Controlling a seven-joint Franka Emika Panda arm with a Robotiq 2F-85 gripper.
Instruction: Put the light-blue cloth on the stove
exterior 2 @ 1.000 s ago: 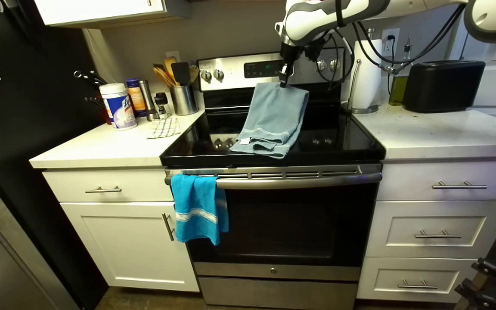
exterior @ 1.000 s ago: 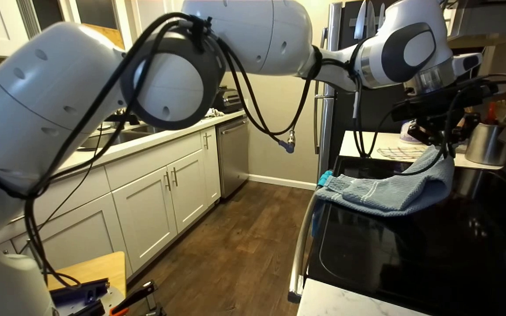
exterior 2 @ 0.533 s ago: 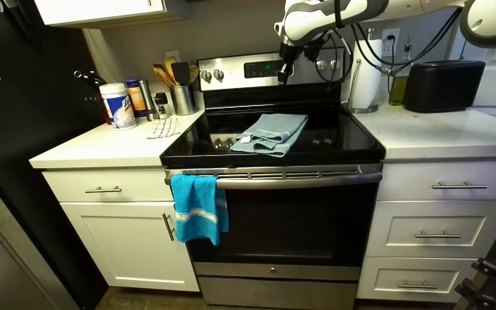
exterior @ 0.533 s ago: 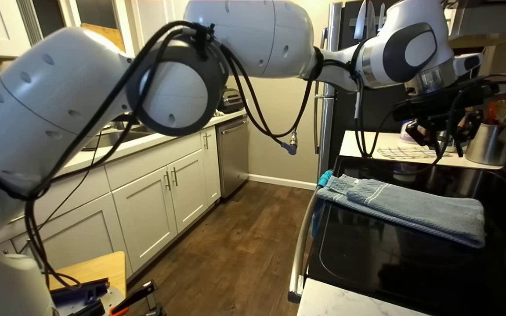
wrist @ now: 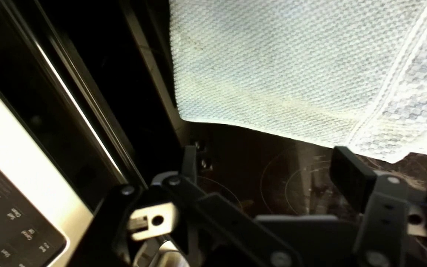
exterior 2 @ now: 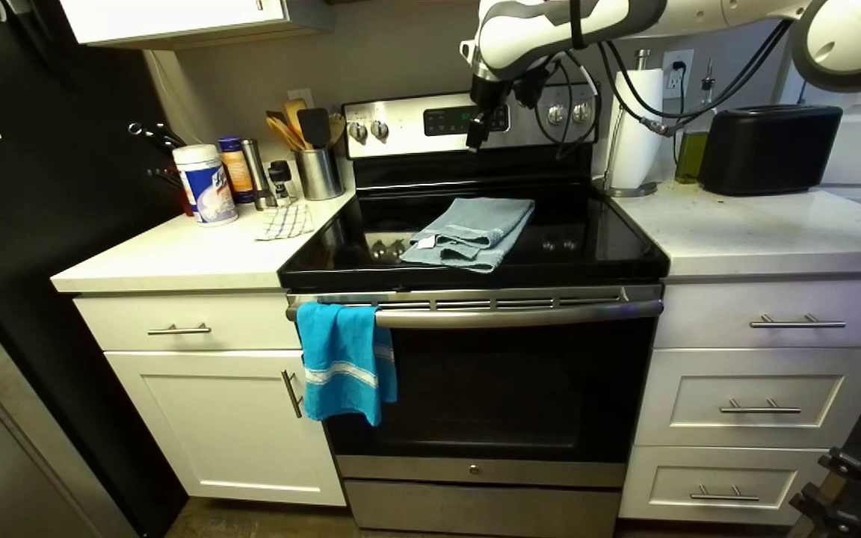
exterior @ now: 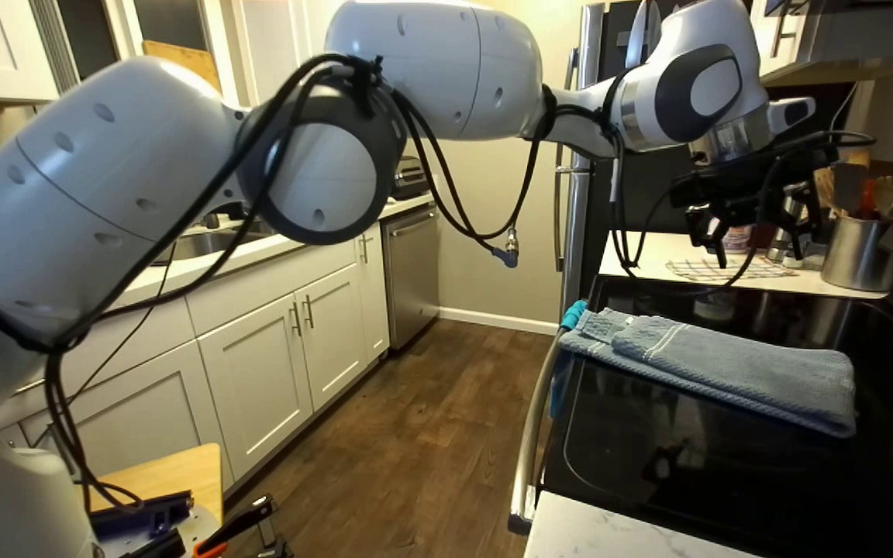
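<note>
The light-blue cloth [exterior: 733, 368] lies folded on the black glass top of the stove [exterior 2: 587, 250], in both exterior views, its near end close to the front edge. In the wrist view the cloth [wrist: 291, 63] fills the upper right, pale and overlit. My gripper [wrist: 267, 157] is open there, its fingers wide apart with only bare stovetop seen between them. In an exterior view the gripper [exterior: 759, 257] hangs above the stove's far part, apart from the cloth and higher than it.
A bright blue towel [exterior 2: 344, 366] hangs over the oven handle [exterior 2: 520, 315]. The stove's control panel [exterior 2: 400, 123] rises behind the gripper. On the counters stand a utensil holder [exterior 2: 318, 173], a wipes tub [exterior 2: 206, 187] and a paper towel roll [exterior 2: 636, 134].
One second ago the gripper held up one end of the cloth. It has opened and let go, and that end has dropped flat onto the stove. The arm has since shifted slightly away.
</note>
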